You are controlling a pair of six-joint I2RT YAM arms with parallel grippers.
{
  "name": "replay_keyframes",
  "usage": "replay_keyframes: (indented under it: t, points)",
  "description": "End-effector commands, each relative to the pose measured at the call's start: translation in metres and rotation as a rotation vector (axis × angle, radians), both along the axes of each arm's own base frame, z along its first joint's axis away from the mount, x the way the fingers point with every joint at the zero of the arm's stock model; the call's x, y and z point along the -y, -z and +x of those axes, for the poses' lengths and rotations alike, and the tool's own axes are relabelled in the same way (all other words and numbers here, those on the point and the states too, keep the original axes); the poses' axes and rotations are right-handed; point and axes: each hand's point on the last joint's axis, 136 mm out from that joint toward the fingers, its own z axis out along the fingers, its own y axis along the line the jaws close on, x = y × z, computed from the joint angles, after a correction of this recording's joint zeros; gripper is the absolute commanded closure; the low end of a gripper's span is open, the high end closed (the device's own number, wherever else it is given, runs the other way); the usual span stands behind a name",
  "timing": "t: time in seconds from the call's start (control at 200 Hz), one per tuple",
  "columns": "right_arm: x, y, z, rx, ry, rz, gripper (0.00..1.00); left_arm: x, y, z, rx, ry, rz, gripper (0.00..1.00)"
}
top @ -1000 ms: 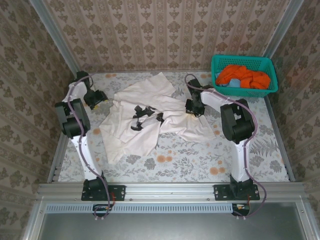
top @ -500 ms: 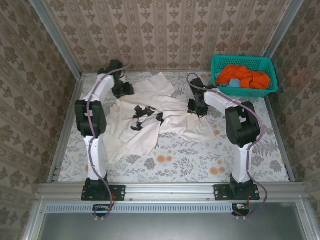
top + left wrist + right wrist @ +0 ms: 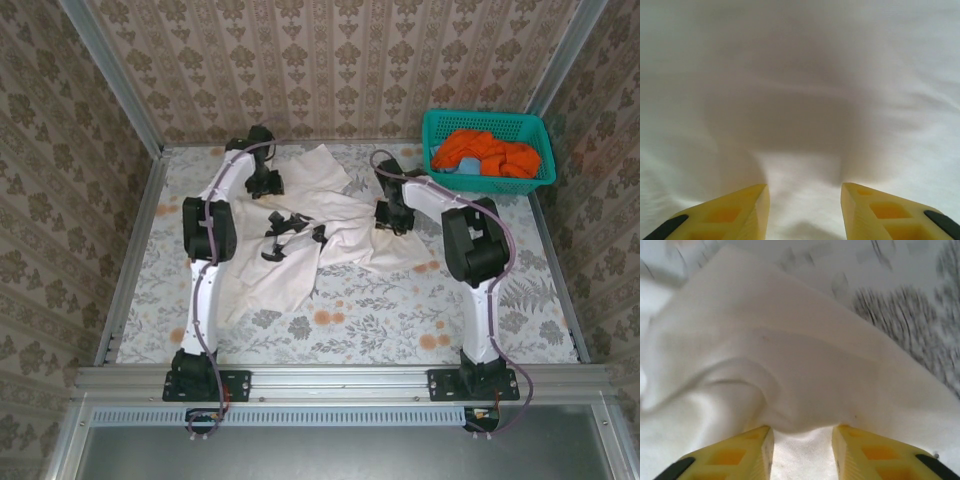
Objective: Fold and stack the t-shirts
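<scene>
A large cream-white t-shirt (image 3: 300, 225) lies crumpled mid-table, its black printed marks (image 3: 285, 228) facing up. My left gripper (image 3: 264, 183) is at the shirt's back-left part. In the left wrist view it (image 3: 804, 192) stands open close above smooth white cloth (image 3: 800, 75). My right gripper (image 3: 390, 213) is at the shirt's right side. In the right wrist view it (image 3: 801, 432) is open, with a raised fold of the shirt (image 3: 765, 355) lying between its yellow fingers (image 3: 740, 452). Orange shirts (image 3: 485, 152) sit bunched in the basket.
The teal lattice basket (image 3: 432, 130) stands at the back right corner. The table is covered by a floral-patterned sheet (image 3: 400, 310), bare toward the front. Patterned walls and metal rails (image 3: 130, 250) close in the sides and back.
The left arm has swung from the table's left edge inward to the shirt's back-left part. The right gripper stayed at the shirt's right side, and the right flap drew in slightly.
</scene>
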Motion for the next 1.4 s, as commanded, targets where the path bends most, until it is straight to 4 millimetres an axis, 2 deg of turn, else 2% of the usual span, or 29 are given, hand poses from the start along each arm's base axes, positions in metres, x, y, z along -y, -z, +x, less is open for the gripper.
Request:
replay_keyframes:
  t: [0.0,0.22,0.3,0.375,0.415,0.45,0.5,0.59,0.66,0.745,0.815,0.89,0.965,1.015,1.07,1.17,1.3,1.395]
  points:
    - [0.005,0.019,0.017,-0.034,0.016,-0.064,0.58,-0.051,0.034,-0.007,-0.099,-0.147,0.072,0.58]
    - [-0.021,0.017,0.088,0.033,0.011,-0.005,0.49,-0.095,0.026,0.014,-0.053,-0.236,0.059,0.58]
    - [-0.034,0.007,0.118,0.085,-0.012,0.035,0.46,-0.112,0.018,0.023,-0.026,-0.269,0.067,0.55]
    - [-0.043,-0.024,0.144,0.205,-0.019,0.081,0.40,-0.125,0.004,0.031,0.005,-0.298,0.052,0.48]
    - [-0.046,-0.040,0.151,0.264,-0.015,0.121,0.37,-0.130,-0.009,0.034,0.023,-0.308,0.036,0.42]
    - [-0.048,-0.048,0.153,0.265,-0.010,0.147,0.35,-0.132,-0.025,0.035,0.048,-0.309,0.027,0.36]
    - [-0.048,-0.072,0.153,0.291,-0.025,0.153,0.33,-0.131,-0.050,0.035,0.091,-0.299,0.024,0.30]
    - [-0.045,-0.110,0.142,0.317,-0.087,0.124,0.28,-0.128,-0.096,0.026,0.166,-0.287,0.016,0.23]
    - [-0.038,-0.131,0.127,0.306,-0.125,0.099,0.24,-0.129,-0.121,0.010,0.200,-0.296,0.009,0.21]
    - [-0.031,-0.154,0.105,0.278,-0.186,0.099,0.20,-0.132,-0.138,-0.017,0.218,-0.321,-0.014,0.21]
    - [-0.020,-0.164,0.082,0.224,-0.205,0.119,0.19,-0.133,-0.141,-0.045,0.207,-0.335,-0.031,0.21]
    - [-0.002,-0.172,0.057,0.141,-0.186,0.139,0.19,-0.143,-0.132,-0.083,0.159,-0.378,-0.020,0.21]
    - [0.020,-0.178,0.035,0.050,-0.148,0.129,0.20,-0.157,-0.115,-0.120,0.116,-0.448,-0.051,0.21]
    - [0.029,-0.188,0.024,0.034,-0.135,0.136,0.21,-0.167,-0.104,-0.143,0.090,-0.505,-0.095,0.22]
    - [0.038,-0.209,0.014,0.056,-0.127,0.130,0.21,-0.176,-0.089,-0.165,0.056,-0.561,-0.150,0.23]
    - [0.045,-0.234,-0.008,0.076,-0.131,0.097,0.21,-0.178,-0.068,-0.194,-0.013,-0.615,-0.278,0.25]
    - [0.041,-0.229,-0.047,0.024,-0.183,0.013,0.21,-0.163,-0.047,-0.213,-0.057,-0.621,-0.371,0.26]
    - [0.020,-0.201,-0.078,0.068,-0.181,0.087,0.20,-0.152,-0.031,-0.224,-0.105,-0.624,-0.408,0.26]
